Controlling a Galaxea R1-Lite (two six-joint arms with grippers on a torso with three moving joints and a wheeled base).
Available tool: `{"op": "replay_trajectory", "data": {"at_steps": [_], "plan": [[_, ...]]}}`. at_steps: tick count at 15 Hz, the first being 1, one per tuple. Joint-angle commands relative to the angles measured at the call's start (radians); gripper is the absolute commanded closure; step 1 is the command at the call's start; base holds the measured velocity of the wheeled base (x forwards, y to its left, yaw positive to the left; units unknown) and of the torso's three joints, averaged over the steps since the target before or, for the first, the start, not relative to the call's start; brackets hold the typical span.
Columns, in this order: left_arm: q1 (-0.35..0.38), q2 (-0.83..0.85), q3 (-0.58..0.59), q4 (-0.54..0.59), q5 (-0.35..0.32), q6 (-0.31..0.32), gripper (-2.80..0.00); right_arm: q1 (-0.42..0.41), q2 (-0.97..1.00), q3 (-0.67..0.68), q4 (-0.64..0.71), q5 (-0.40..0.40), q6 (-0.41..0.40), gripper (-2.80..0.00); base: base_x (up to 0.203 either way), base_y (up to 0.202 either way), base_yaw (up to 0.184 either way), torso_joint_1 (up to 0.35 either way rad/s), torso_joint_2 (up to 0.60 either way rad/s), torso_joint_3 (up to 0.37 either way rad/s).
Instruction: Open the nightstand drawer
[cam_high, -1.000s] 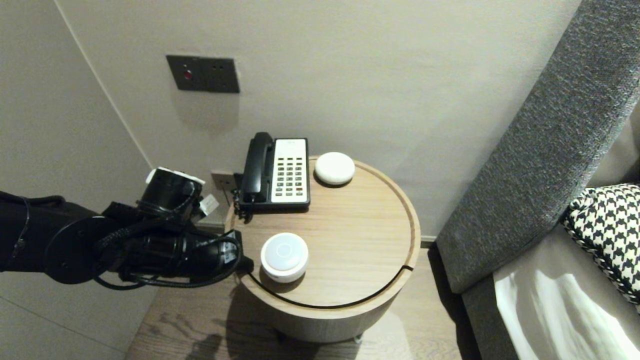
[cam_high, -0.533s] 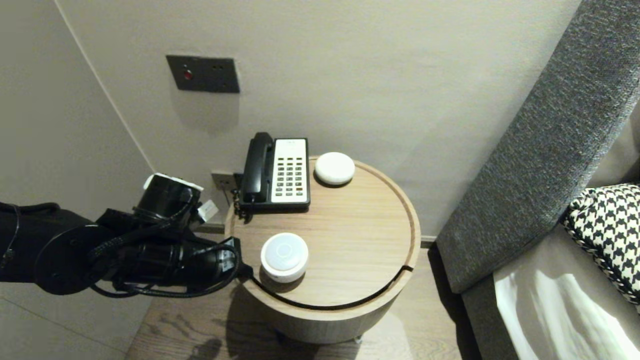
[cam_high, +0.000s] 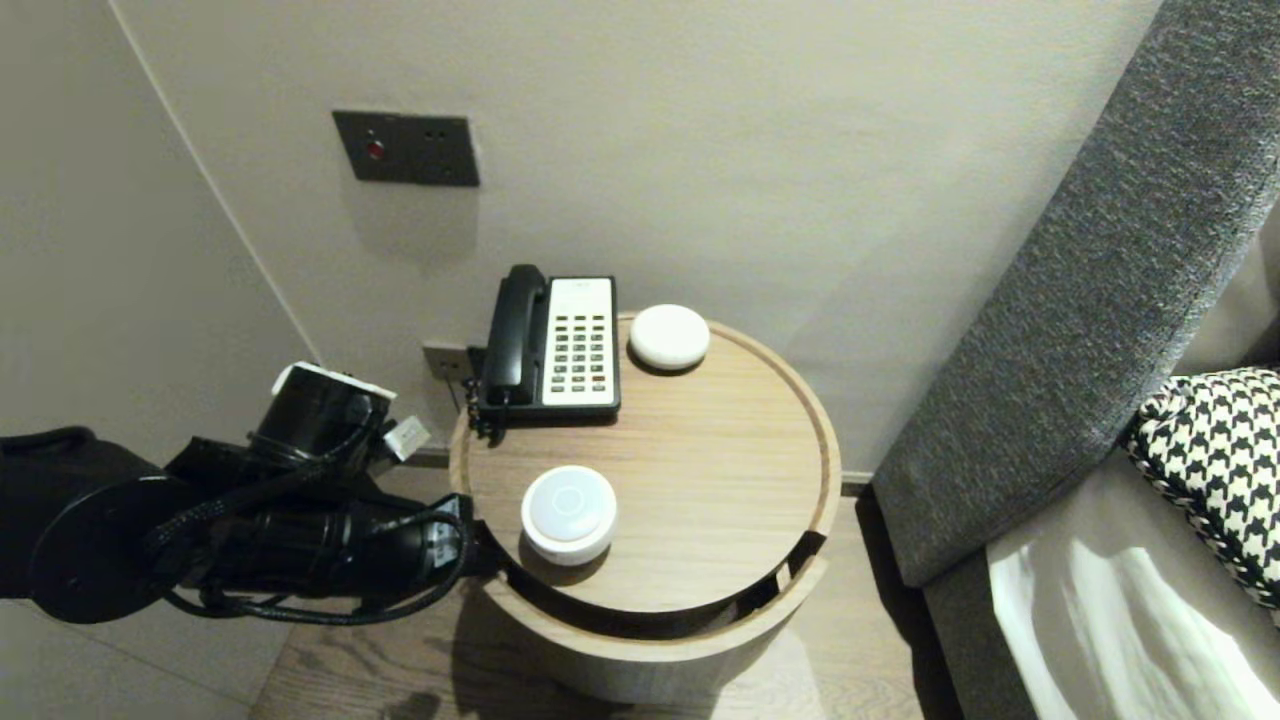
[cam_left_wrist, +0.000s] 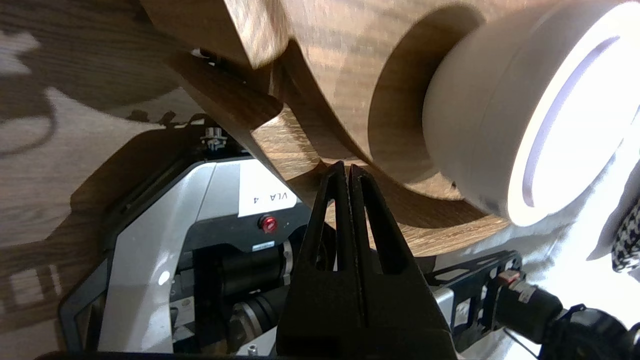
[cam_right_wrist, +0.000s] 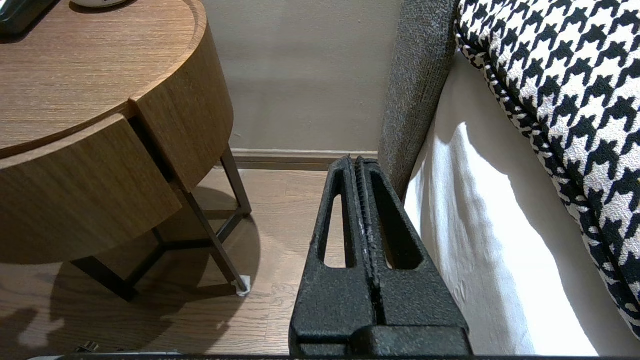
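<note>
Bedside table (cam_high: 700, 450) | left arm (cam_high: 300, 530) level, jaws closed at drawer (cam_high: 650, 635) rim (right jaws closed)

In the head view, its own wrist hid the tips of the left gripper (cam_left_wrist: 348, 169) at the drawer (cam_high: 650, 640) rim. The drawer interior lay in shadow. The telephone (cam_high: 560, 345) key labels were too small to read.

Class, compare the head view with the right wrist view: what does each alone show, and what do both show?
Head view only: the left gripper, shut, at the left end of the drawer; the lamp; the wall plate. Right wrist view only: the right gripper, shut, above the floor; the legs under the table. Both: the table, the part-open drawer, the pillow.
</note>
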Motion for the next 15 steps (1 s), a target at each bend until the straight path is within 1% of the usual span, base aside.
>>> {"op": "replay_trajectory", "data": {"at_steps": [1,8,15], "plan": [[-0.008,-0.010,0.023,-0.016,0.000,-0.004,0.00,0.000,0.001,0.040,-0.001,0.000,0.000,0.00,0.000,0.000,0.000,0.000,0.00,0.000],[-0.030,-0.035,0.083,-0.031,-0.001,-0.003,0.00,0.000,0.001,0.040,-0.001,0.000,0.000,0.00,0.000,0.000,0.000,0.000,0.00,0.000],[-0.089,-0.107,0.171,-0.031,-0.001,0.000,0.00,0.000,0.001,0.040,-0.001,0.000,0.000,0.00,0.000,0.000,0.000,0.000,0.00,0.000]]}}
